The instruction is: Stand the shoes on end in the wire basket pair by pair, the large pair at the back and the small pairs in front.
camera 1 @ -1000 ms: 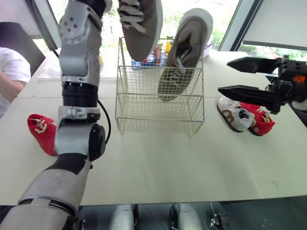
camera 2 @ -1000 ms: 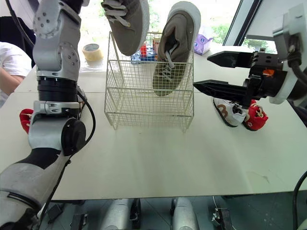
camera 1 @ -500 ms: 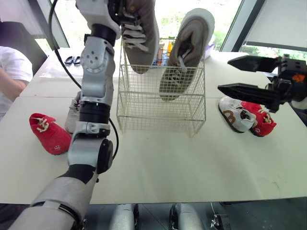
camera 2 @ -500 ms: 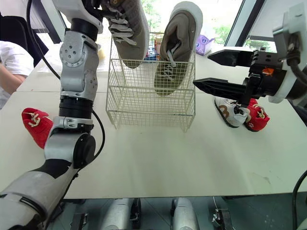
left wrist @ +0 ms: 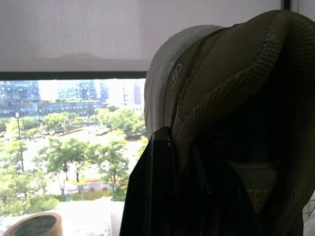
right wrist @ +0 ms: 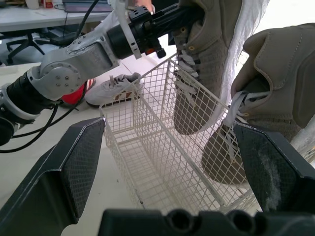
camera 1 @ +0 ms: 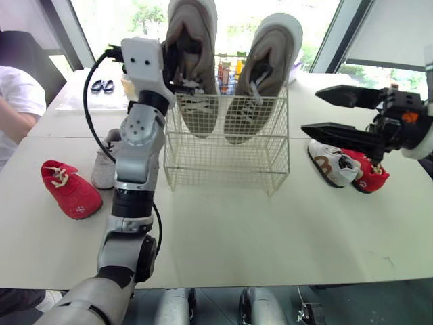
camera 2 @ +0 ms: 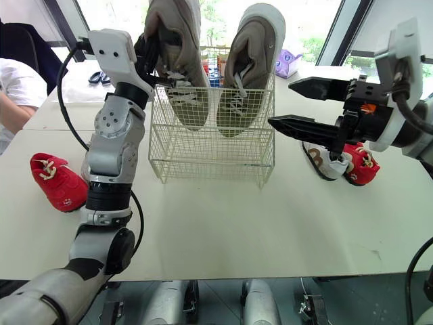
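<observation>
One red shoe lies at the left of the tabletop, with a white shoe just behind the left arm. At upper centre-left, the left hand is clamped on the heel collar of a grey shoe, holding it toe-down in the basket beside its mate, which stands heel-up at the back. At right, the right hand hovers spread wide and empty above a second white shoe and a second red shoe, which lie touching. The held shoe's toe looks short of the basket floor. Released now, it could drop, tip forward into the space meant for the small pairs, or knock its mate over.
</observation>
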Available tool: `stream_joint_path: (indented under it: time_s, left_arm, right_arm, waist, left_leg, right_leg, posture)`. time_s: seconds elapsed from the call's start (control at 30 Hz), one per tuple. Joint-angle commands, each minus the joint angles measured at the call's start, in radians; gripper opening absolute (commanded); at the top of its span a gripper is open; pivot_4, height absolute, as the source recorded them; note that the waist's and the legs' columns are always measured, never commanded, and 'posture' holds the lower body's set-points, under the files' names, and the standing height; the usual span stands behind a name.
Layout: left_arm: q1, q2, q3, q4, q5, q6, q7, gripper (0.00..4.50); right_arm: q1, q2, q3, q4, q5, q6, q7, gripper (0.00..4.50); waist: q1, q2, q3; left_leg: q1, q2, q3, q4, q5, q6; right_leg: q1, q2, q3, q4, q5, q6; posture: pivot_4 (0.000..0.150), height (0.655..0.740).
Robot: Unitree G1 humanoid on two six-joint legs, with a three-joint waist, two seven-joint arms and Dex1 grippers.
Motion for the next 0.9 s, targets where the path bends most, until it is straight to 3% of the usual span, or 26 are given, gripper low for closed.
stream_joint_path:
  time_s: [0.03, 0.13, 0.2, 0.33, 0.5, 0.6, 0.63, 0.8, 0.9]
  left_arm:
    - [0.013, 0.011, 0.001, -0.087, -0.031, 0.075, -0.021, 1.14]
    - [0.022, 0.022, 0.016, -0.126, -0.048, 0.121, -0.026, 2.66]
    - [0.044, 0.034, 0.045, -0.198, -0.131, 0.190, -0.065, 3.61]
    - [0.144, 0.156, 0.145, -0.428, -0.440, 0.518, -0.193, 3.61]
    - [0.255, 0.332, 0.322, -0.506, -0.723, 0.741, -0.268, 3.61]
    - [0.343, 0.421, 0.404, -0.491, -0.851, 0.801, -0.347, 4.45]
    - [0.376, 0.445, 0.417, -0.495, -0.899, 0.825, -0.372, 4.48]
    - [0.589, 0.454, 0.392, -0.650, -1.031, 0.852, -0.364, 4.48]
    - [0.680, 0.427, 0.367, -0.737, -1.206, 0.847, -0.286, 4.48]
  right_arm:
    - [-0.012, 0.007, -0.025, -0.012, 0.006, -0.031, 0.003, 4.50]
    - [-0.011, 0.007, -0.020, -0.010, 0.003, -0.035, 0.009, 4.50]
    - [-0.002, 0.008, -0.020, -0.011, 0.003, -0.036, 0.016, 4.50]
    - [0.030, 0.023, 0.001, -0.009, -0.011, -0.036, 0.028, 4.50]
    - [0.054, 0.060, 0.017, 0.052, -0.085, -0.068, -0.006, 4.50]
    - [0.095, 0.077, 0.005, 0.112, -0.149, -0.099, -0.011, 4.50]
    - [0.134, 0.075, -0.004, 0.128, -0.179, -0.120, 0.008, 4.50]
    - [0.298, 0.101, -0.129, 0.237, -0.273, -0.192, -0.004, 4.50]
    - [0.444, 0.113, -0.177, 0.233, -0.338, -0.211, 0.000, 4.50]
  waist:
    - [0.000, 0.000, 0.000]
    - [0.001, 0.000, 0.000]
    - [0.000, 0.000, 0.000]
    - [-0.007, 0.001, 0.000]
    - [-0.006, 0.001, -0.001]
    - [0.000, 0.002, -0.001]
    - [0.002, 0.002, -0.001]
    - [0.004, 0.002, -0.001]
    - [0.004, 0.001, -0.001]
  left_leg:
    - [0.000, 0.000, 0.000, 0.000, 0.000, 0.000]
    - [0.000, 0.000, 0.000, 0.000, 0.000, 0.000]
    - [0.000, 0.000, 0.000, 0.000, 0.000, 0.000]
    - [0.000, 0.001, -0.003, -0.001, 0.000, 0.000]
    - [0.001, 0.002, -0.005, -0.001, 0.000, -0.001]
    - [0.004, 0.001, -0.005, -0.001, 0.000, -0.001]
    - [0.005, 0.001, -0.005, -0.001, 0.000, -0.001]
    - [0.008, 0.000, -0.005, 0.000, -0.001, 0.001]
    - [0.009, 0.001, -0.006, 0.000, -0.001, 0.001]
  right_leg:
    - [0.000, 0.000, 0.000, 0.000, 0.000, 0.000]
    - [0.000, 0.000, 0.000, 0.000, 0.000, 0.000]
    - [0.000, 0.000, 0.000, 0.000, 0.000, 0.000]
    - [0.000, 0.000, 0.000, 0.000, 0.000, 0.000]
    - [0.001, 0.001, 0.000, 0.000, 0.000, 0.000]
    - [0.005, 0.001, 0.000, -0.001, 0.000, 0.000]
    - [0.006, 0.001, 0.000, -0.001, 0.000, 0.000]
    - [0.014, -0.001, -0.003, -0.005, 0.000, 0.000]
    - [0.015, -0.001, -0.003, -0.004, 0.000, 0.000]
  posture:
    - [0.150, 0.6675]
    - [0.150, 0.6675]
    - [0.150, 0.6675]
    - [0.150, 0.6675]
    - [0.150, 0.6675]
    - [0.150, 0.6675]
    - [0.150, 0.6675]
    - [0.150, 0.6675]
    - [0.150, 0.6675]
